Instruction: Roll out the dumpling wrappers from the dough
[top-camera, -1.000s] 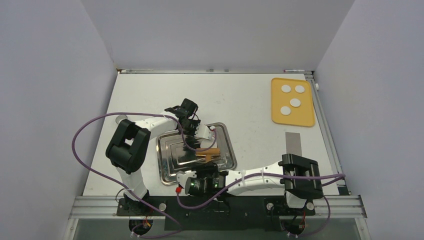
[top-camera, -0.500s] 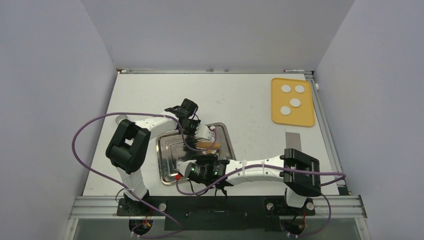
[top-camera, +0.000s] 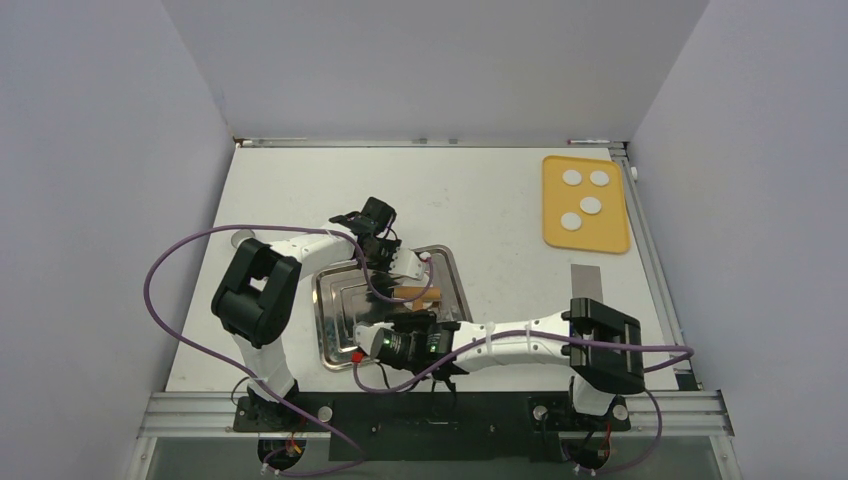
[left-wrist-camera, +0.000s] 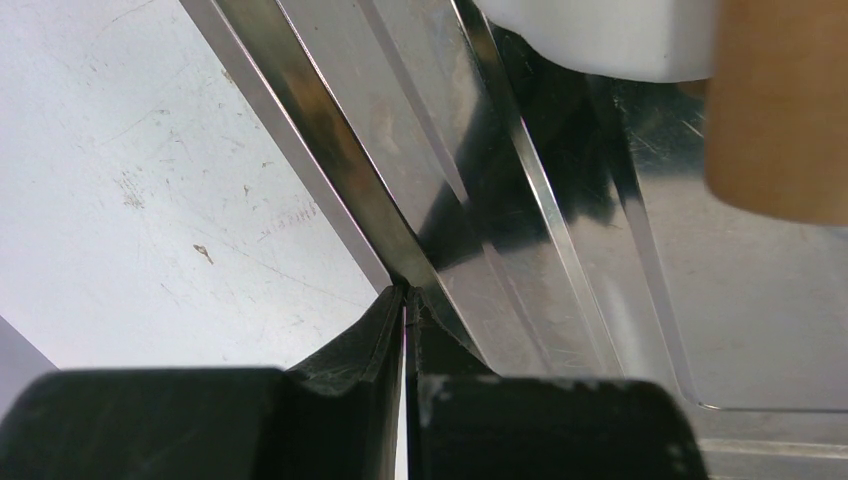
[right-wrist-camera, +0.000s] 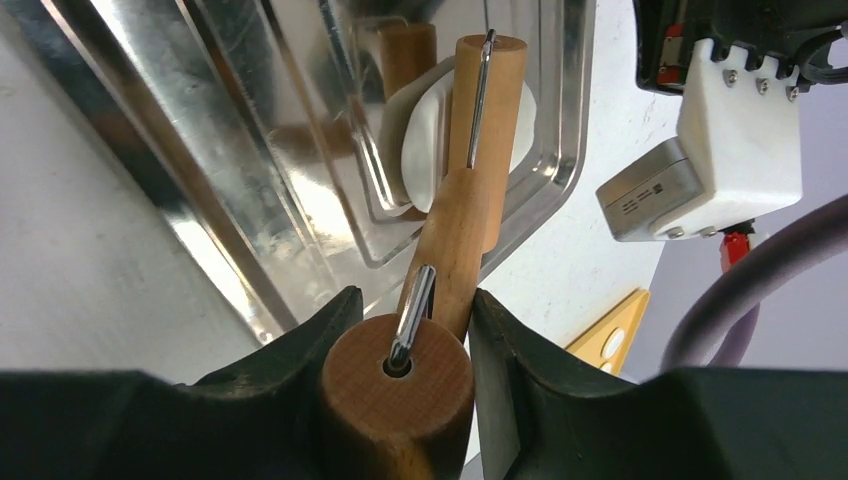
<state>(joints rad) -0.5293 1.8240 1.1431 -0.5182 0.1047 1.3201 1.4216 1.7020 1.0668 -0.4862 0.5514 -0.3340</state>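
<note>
The right gripper (right-wrist-camera: 408, 322) was clamped around the near handle of the rolling pin (right-wrist-camera: 462, 205). The pin reached straight ahead of the fingers, its roller lying on a white lump of dough (right-wrist-camera: 418, 140) in the far corner of the steel tray (right-wrist-camera: 250, 150). Just beyond and to the right of the pin's far end, the left arm's white wrist block (right-wrist-camera: 740, 110) and a purple cable (right-wrist-camera: 760, 270) crowded close. The left gripper (left-wrist-camera: 405, 300) was shut tight, tips at the tray's rim; whether the rim was pinched could not be told. The dumpling wrappers (top-camera: 591, 205) lay on an orange board (top-camera: 610, 235) well off to the right hand's right, with a grey strip (top-camera: 588, 285) on the table (top-camera: 500, 200) between.
</note>
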